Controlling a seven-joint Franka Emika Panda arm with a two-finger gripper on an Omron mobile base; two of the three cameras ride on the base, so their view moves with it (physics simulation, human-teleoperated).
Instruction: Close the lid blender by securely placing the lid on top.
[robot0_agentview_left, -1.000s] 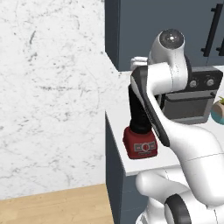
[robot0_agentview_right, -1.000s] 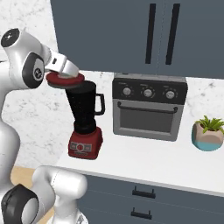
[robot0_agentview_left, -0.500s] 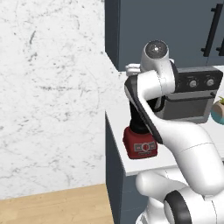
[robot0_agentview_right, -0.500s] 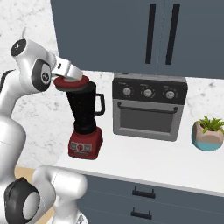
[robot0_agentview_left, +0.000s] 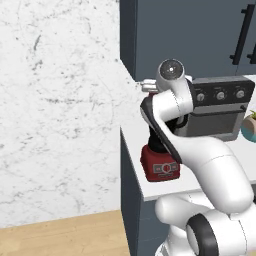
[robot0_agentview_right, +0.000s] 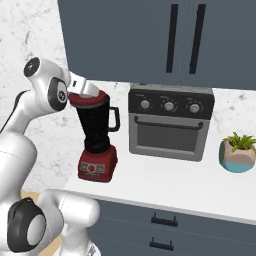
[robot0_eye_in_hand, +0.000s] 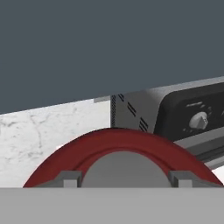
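Right base view: hand (robot0_agentview_right: 86, 90) is pinching the lid (robot0_agentview_right: 88, 99) by its grey knob, lid sitting at the blender (robot0_agentview_right: 98, 138) jar mouth on the desk (robot0_agentview_right: 165, 190), 2 fingertips (robot0_eye_in_hand: 65, 178) flanking the knob.

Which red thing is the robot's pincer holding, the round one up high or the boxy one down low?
The round one: the lid, a red cap at the top of the dark jar, held by the pincer. The boxy red base sits on the counter, untouched.

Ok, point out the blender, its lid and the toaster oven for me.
blender (robot0_agentview_right: 98, 166), right base view, on its red base.
lid (robot0_agentview_right: 89, 100), right base view, on its red rim.
toaster oven (robot0_agentview_right: 167, 136), right base view, on its glass door.
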